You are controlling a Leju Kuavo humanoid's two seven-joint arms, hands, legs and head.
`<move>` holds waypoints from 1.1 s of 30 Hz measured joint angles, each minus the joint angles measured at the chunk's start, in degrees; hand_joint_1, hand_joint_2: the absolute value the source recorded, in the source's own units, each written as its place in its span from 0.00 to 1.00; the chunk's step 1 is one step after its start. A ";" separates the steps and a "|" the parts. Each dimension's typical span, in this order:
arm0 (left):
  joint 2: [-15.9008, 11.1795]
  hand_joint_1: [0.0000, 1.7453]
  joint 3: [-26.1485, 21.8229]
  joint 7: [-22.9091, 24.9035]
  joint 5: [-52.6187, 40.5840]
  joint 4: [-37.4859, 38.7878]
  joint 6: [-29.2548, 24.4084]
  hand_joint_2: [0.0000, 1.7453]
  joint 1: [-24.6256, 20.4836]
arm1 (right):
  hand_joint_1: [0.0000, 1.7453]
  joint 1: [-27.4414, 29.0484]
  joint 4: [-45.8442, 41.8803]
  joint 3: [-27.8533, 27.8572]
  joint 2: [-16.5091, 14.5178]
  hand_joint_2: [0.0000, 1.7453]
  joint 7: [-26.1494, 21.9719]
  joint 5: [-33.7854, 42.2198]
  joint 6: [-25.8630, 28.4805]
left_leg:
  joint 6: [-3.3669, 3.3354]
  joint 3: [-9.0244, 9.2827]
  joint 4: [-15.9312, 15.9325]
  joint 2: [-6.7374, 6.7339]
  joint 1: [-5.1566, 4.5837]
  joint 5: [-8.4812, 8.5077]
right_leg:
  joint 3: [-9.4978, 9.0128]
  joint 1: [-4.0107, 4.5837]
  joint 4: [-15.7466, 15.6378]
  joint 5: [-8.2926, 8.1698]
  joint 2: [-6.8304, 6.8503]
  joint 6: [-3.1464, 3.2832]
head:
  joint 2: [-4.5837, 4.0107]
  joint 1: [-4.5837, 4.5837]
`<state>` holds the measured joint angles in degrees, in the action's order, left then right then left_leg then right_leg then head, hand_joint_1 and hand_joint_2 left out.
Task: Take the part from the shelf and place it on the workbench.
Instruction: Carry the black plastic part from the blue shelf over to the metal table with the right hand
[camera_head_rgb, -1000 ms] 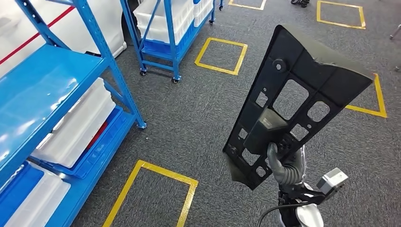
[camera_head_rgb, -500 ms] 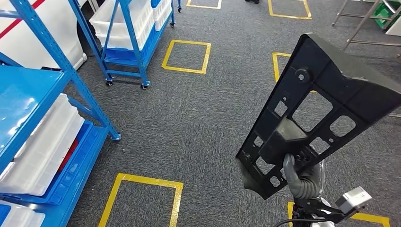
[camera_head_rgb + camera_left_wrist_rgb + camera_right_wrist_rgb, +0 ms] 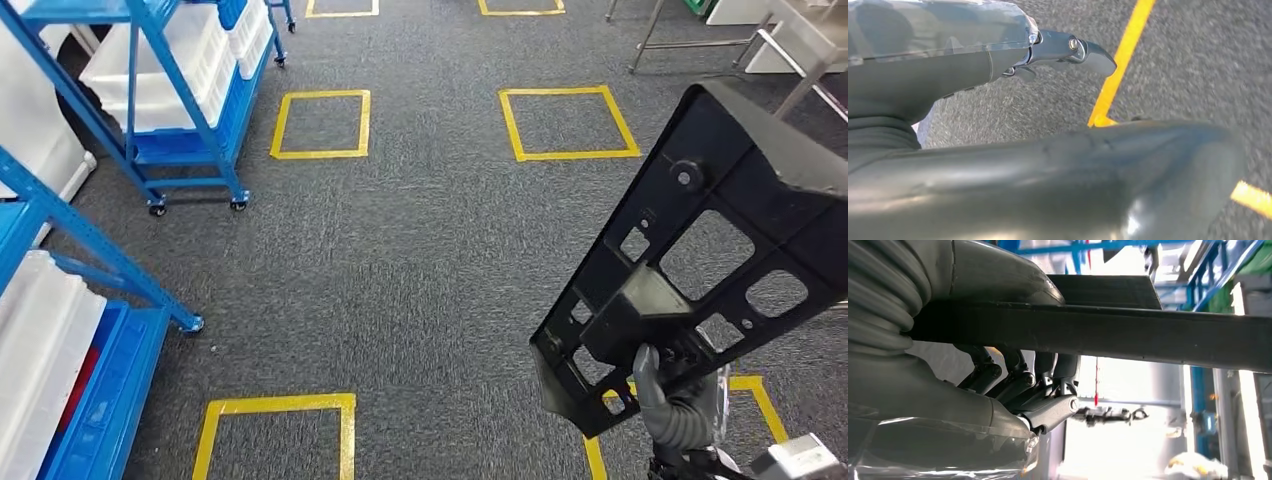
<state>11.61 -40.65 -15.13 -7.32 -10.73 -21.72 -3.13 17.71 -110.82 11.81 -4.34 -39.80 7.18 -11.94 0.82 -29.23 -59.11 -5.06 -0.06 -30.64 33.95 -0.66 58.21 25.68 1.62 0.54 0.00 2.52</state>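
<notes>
The part (image 3: 790, 190) is a flat black plastic panel with several cut-out holes, held upright and tilted at the lower right of the head view. My right hand (image 3: 675, 400) grips it by its lower edge from below. In the right wrist view the part (image 3: 1148, 340) crosses the picture edge-on, and the dark fingers (image 3: 1018, 380) curl around it. My left hand (image 3: 998, 60) hangs over grey carpet with nothing in it, a finger (image 3: 1088, 50) stretched apart from the thick thumb (image 3: 1048, 180).
A blue wheeled shelf (image 3: 200, 110) with white bins (image 3: 160, 70) stands at the back left. A nearer blue shelf (image 3: 100, 260) with a white bin (image 3: 35, 340) is at the left edge. Yellow tape squares (image 3: 320, 95) mark the carpet. Metal table legs (image 3: 800, 40) are at the far right.
The camera has turned to the right, so the blue shelves slid left in the picture and metal legs came in at the top right. My right hand still grips the part.
</notes>
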 joint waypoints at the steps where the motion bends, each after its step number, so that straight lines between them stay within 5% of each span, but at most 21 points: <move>1: -0.09 0.00 0.05 0.18 -0.02 -0.01 0.02 0.00 0.04 | 1.00 0.20 -0.49 0.26 -0.50 1.00 -0.01 -0.34 -0.28 | 0.21 -1.15 -2.75 1.98 0.16 -1.73 | 0.02 -0.10 -0.06 -0.12 -0.71 0.35 | 0.00 0.01; 3: -0.24 0.00 0.10 0.72 -0.13 -0.01 0.02 0.00 0.17 | 1.00 0.32 -1.30 0.68 -1.46 1.00 -0.02 -0.90 -0.94 | 0.30 -4.74 -10.69 4.31 0.23 -5.61 | 0.17 0.07 -0.01 -0.21 -2.40 0.74 | 0.00 0.02; 5: -0.37 0.00 0.13 1.25 -0.22 -0.01 -0.09 0.00 0.22 | 1.00 0.49 -1.74 0.96 -2.17 1.00 -0.02 -1.20 -1.61 | 0.18 -6.99 -15.02 4.67 0.23 -6.28 | 0.19 0.23 0.11 -0.22 -4.30 0.80 | 0.00 0.02; 7: -0.44 0.00 0.13 1.48 -0.11 -0.01 -0.28 0.00 0.10 | 1.00 0.57 -2.00 1.23 -2.48 1.00 -0.02 -1.48 -2.10 | -0.16 -5.31 -10.46 5.43 0.25 -2.50 | 0.13 0.29 0.31 -0.21 -6.11 0.78 | 0.00 0.02; 9: -0.52 0.00 0.11 1.51 0.11 -0.01 -0.49 0.00 -0.01 | 1.00 0.53 -2.18 1.41 -2.65 1.00 -0.02 -1.90 -2.32 | -0.54 -2.24 -2.66 8.30 0.40 1.21 | 0.23 0.31 0.58 -0.21 -7.72 0.56 | 0.00 0.01; 11: -0.60 0.00 0.08 1.43 0.36 -0.02 -0.80 0.00 -0.08 | 1.00 0.47 -2.19 1.46 -2.70 1.00 -0.01 -2.22 -2.41 | -0.83 -0.95 0.83 10.10 0.38 2.11 | 0.58 0.19 0.68 -0.40 -9.14 -0.11 | 0.00 0.00; 13: -0.62 0.00 0.05 1.28 0.62 -0.05 -1.13 0.00 -0.27 | 1.00 0.51 -2.19 1.47 -2.70 1.00 -0.01 -2.30 -2.43 | -1.36 -0.73 1.33 8.97 0.31 2.36 | 0.91 0.01 0.52 -0.77 -10.53 -1.01 | 0.00 0.00; 15: -0.60 0.00 0.03 1.16 0.78 -0.12 -1.26 0.00 -0.45 | 1.00 0.55 -2.19 1.56 -2.70 1.00 -0.02 -2.30 -2.42 | -2.13 -0.43 2.10 7.32 0.44 2.96 | 1.76 0.17 1.85 0.21 -8.73 -1.50 | 0.00 -0.01; 18: -0.56 0.00 0.00 1.14 0.83 -0.16 -1.28 0.00 -0.31 | 1.00 0.31 -2.17 1.63 -2.70 1.00 -0.01 -2.29 -2.44 | -2.72 -0.49 2.57 4.64 0.23 3.26 | 6.31 0.25 11.32 5.63 -3.07 -1.90 | 0.00 -0.02; 20: -0.58 0.00 -0.04 1.14 0.86 -0.16 -1.28 0.00 -0.14 | 1.00 0.33 -2.10 1.63 -2.70 1.00 0.00 -2.28 -2.43 | -2.74 -0.57 2.53 2.83 0.09 3.11 | 8.34 -0.05 16.05 7.15 -2.02 -2.22 | 0.00 -0.03; 21: -0.59 0.00 -0.06 1.14 0.87 -0.16 -1.28 0.00 -0.14 | 1.00 0.35 -2.06 1.63 -2.70 1.00 0.00 -2.28 -2.42 | -2.67 -0.53 2.51 1.99 0.09 3.00 | 7.72 -0.18 15.28 6.30 -1.74 -2.32 | 0.00 -0.03; 25: -0.56 0.00 -0.11 1.12 0.96 -0.17 -1.33 0.00 -0.30 | 1.00 0.25 -2.02 1.63 -2.70 1.00 0.01 -2.29 -2.45 | -1.73 0.18 2.36 -0.67 -0.14 2.20 | -0.35 0.11 1.39 0.96 2.21 -1.83 | 0.00 -0.03; 26: -0.55 0.00 -0.15 1.08 1.09 -0.19 -1.42 0.00 -0.34 | 1.00 0.18 -2.01 1.63 -2.70 1.00 0.01 -2.28 -2.47 | -1.45 0.38 2.32 -1.19 -0.25 2.00 | -1.01 0.32 0.14 0.88 2.76 -1.52 | 0.00 -0.03; 28: -0.51 0.00 -0.34 0.92 1.55 -0.20 -1.71 0.00 -0.55 | 1.00 -0.05 -1.92 1.63 -2.69 1.00 0.00 -2.25 -2.63 | -0.87 0.77 2.34 -2.27 -0.34 1.71 | -0.91 0.48 0.03 0.90 1.61 -0.90 | 0.00 -0.02; 29: -0.49 0.00 -0.50 0.83 1.80 -0.21 -1.90 0.00 -0.69 | 1.00 -0.20 -1.83 1.63 -2.67 1.00 -0.01 -2.24 -2.76 | -0.53 0.89 2.09 -1.99 -0.23 1.38 | -0.93 0.35 -0.11 0.82 0.94 -0.61 | 0.00 -0.02; 31: -0.39 0.00 -0.89 0.66 2.26 -0.22 -2.23 0.00 -0.79 | 1.00 -0.86 -1.56 1.60 -2.64 1.00 0.01 -2.23 -3.01 | 0.03 -0.30 -1.00 0.86 0.06 -0.79 | -1.02 0.00 -0.45 0.59 -0.42 0.09 | 0.00 -0.01; 33: -0.28 0.00 -1.20 0.54 2.58 -0.22 -2.40 0.00 -0.60 | 1.00 -1.63 -1.17 1.42 -2.64 1.00 0.04 -2.29 -3.12 | 0.25 -3.88 -8.55 4.03 0.27 -4.53 | -1.01 -0.06 -0.47 0.52 -1.79 0.47 | 0.00 0.01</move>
<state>11.33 -41.86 -14.59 -4.74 -10.95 -24.11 -3.73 16.08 -111.99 13.23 -6.97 -39.76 4.89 -15.06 1.07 -33.11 -67.66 -1.03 0.21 -35.17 32.94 -0.72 57.74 26.19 -0.16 1.01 0.00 2.53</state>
